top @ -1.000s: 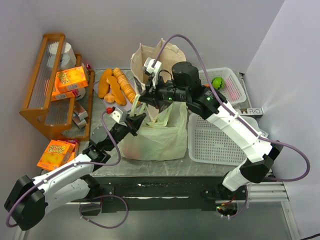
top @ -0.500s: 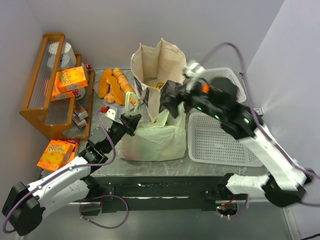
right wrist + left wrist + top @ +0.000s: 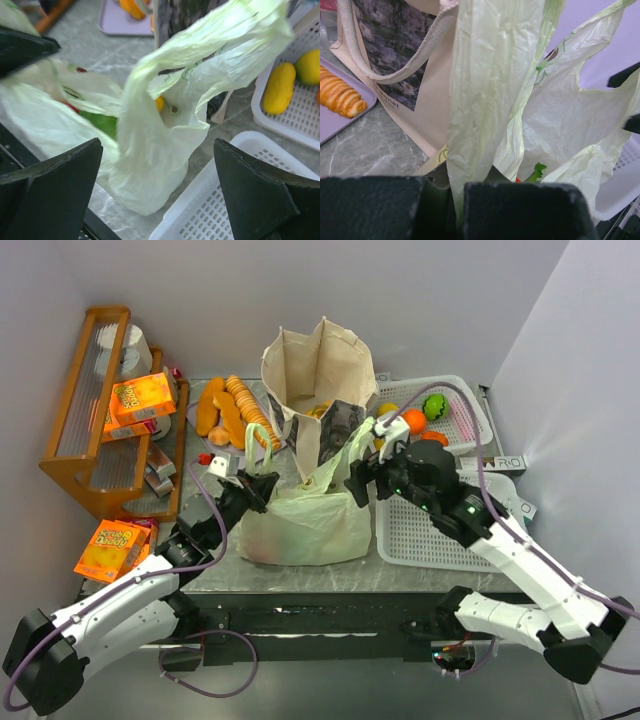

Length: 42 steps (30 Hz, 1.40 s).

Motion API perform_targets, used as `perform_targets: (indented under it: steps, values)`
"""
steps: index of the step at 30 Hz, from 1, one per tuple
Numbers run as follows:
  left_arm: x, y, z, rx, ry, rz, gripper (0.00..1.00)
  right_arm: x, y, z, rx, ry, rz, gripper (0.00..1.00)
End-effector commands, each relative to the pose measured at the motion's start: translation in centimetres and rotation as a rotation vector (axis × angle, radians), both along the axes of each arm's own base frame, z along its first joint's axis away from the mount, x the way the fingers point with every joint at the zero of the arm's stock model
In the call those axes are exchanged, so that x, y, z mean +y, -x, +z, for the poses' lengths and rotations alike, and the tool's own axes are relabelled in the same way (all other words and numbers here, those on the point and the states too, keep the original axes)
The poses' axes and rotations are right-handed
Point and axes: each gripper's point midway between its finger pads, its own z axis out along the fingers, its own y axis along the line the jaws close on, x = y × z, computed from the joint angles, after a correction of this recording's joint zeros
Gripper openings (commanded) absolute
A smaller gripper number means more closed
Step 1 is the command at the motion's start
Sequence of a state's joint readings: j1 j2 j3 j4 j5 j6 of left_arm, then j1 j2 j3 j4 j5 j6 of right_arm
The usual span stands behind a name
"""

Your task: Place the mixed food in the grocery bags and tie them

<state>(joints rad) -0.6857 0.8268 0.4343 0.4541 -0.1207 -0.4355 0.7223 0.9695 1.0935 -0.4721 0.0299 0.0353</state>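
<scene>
**A:** Which step is this?

**B:** Tying, I'd judge. At the left edge of the thin pale-green translucent plastic bag, the left pincer is clamped shut on the bag's left loop handle and holds it up. At the bag's right edge, the right pincer gapes wide, its jaws either side of the right loop handle, gripping nothing.

**A:** And the next move?

**B:** Likely a pinch on that right loop, then crossing both loops into a knot. The film is flimsy, so pull gently.

**A:** Is the food in?

**B:** The bag sits on the grey surface, and green, red and orange shapes show through it. Its loading looks finished.

**A:** Counts, then?

**B:** Far left of the bag there are at least three orange cardboard boxes. Behind-left are three golden-brown bread loaves, I think. There are two bags, counting the tall beige canvas tote just behind. To the right are two white plastic mesh baskets. The farther one holds five fruit pieces: two yellow, one orange, one green and a small orange-red one.
</scene>
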Motion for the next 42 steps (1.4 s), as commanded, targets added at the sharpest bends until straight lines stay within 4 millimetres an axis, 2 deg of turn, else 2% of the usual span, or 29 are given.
perform_targets:
  steps: [1,3,4,7,8,10,11,12,14,18,21,23,25,26,27,28,29,30,31,32,33,34,35,38,40,41,42]
  values:
    - [0.2,0.1,3.3,-0.044,0.064,0.003,0.01,0.4,-3.7,2.1,-0.106,-0.057,-0.044,0.99]
    - [0.1,0.1,3.2,-0.041,0.060,-0.002,0.01,0.7,-4.5,1.7,-0.113,-0.051,-0.015,0.99]
    - [0.2,0.1,3.3,-0.040,0.062,0.000,0.01,0.3,-5.8,1.8,-0.128,-0.057,-0.034,0.99]
    - [0.1,0.2,3.2,-0.040,0.051,-0.006,0.01,1.0,-6.9,1.3,-0.155,-0.048,0.014,0.99]
    - [0.1,0.2,3.2,-0.040,0.047,-0.007,0.01,1.1,-7.5,1.8,-0.193,-0.053,0.032,0.99]
    - [0.1,0.1,3.3,-0.043,0.043,-0.006,0.01,1.7,-8.0,0.8,-0.192,-0.043,0.075,0.99]
    - [0.1,0.2,3.4,-0.046,0.044,-0.008,0.01,1.6,-8.6,1.2,-0.225,-0.044,0.084,0.99]
    - [0.0,0.2,3.5,-0.049,0.042,-0.010,0.01,2.0,-8.5,0.5,-0.220,-0.048,0.117,0.99]
    - [0.1,0.2,3.5,-0.053,0.039,-0.009,0.01,2.0,-9.0,0.3,-0.237,-0.063,0.138,0.99]
    - [0.0,0.1,3.5,-0.058,0.031,-0.011,0.01,1.4,-10.4,0.3,-0.274,-0.106,0.135,0.96]
    - [0.0,0.1,3.4,-0.060,0.034,-0.012,0.01,1.7,-10.4,0.4,-0.275,-0.166,0.157,0.73]
    - [0.2,-0.1,3.3,-0.051,0.044,0.006,0.01,1.7,-10.5,0.9,-0.272,-0.207,0.149,0.29]
    - [1.6,-0.6,3.1,-0.032,0.075,0.087,0.01,1.3,-10.3,1.3,-0.267,-0.225,0.117,0.00]
    - [2.5,-0.9,2.9,-0.015,0.092,0.141,0.01,0.3,-10.8,1.0,-0.241,-0.240,0.032,0.00]
    - [3.4,-1.1,1.9,0.020,0.096,0.190,0.01,-0.6,-11.0,0.8,-0.220,-0.246,-0.035,0.00]
    - [4.4,-1.1,2.1,0.031,0.142,0.237,0.01,-1.8,-10.8,1.2,-0.216,-0.255,-0.100,0.00]
    - [6.2,-1.5,1.7,0.045,0.167,0.331,0.01,-4.1,-11.1,-0.5,-0.155,-0.234,-0.253,0.00]
    - [6.9,-1.5,0.6,0.073,0.178,0.365,0.01,-5.2,-10.3,-0.2,-0.149,-0.250,-0.302,0.00]
    - [7.8,-1.4,0.8,0.074,0.226,0.395,0.01,-6.1,-10.0,-0.6,-0.138,-0.249,-0.347,0.00]
    - [8.3,-1.4,0.5,0.081,0.246,0.418,0.01,-6.7,-9.2,-2.4,-0.084,-0.245,-0.386,0.00]
    - [8.6,-1.3,-0.3,0.096,0.258,0.428,0.01,-7.2,-8.5,-2.0,-0.087,-0.274,-0.408,0.00]
    - [9.0,-1.4,-0.5,0.105,0.284,0.440,0.01,-7.5,-8.0,-2.9,-0.055,-0.279,-0.428,0.00]
    - [9.1,-1.5,-0.8,0.115,0.291,0.444,0.01,-8.0,-7.4,-4.6,-0.007,-0.261,-0.450,0.00]
    - [9.2,-2.0,-1.9,0.153,0.283,0.456,0.01,-9.2,-6.4,-7.0,0.049,-0.240,-0.521,0.00]
    - [8.7,-2.0,-2.2,0.153,0.276,0.429,0.01,-8.8,-5.7,-7.4,0.052,-0.239,-0.476,0.00]
    - [8.4,-2.0,-1.5,0.127,0.293,0.409,0.01,-8.6,-5.4,-8.0,0.056,-0.237,-0.456,0.00]
    - [7.8,-1.8,-1.5,0.107,0.277,0.364,0.01,-8.2,-5.4,-7.2,0.023,-0.258,-0.426,0.00]
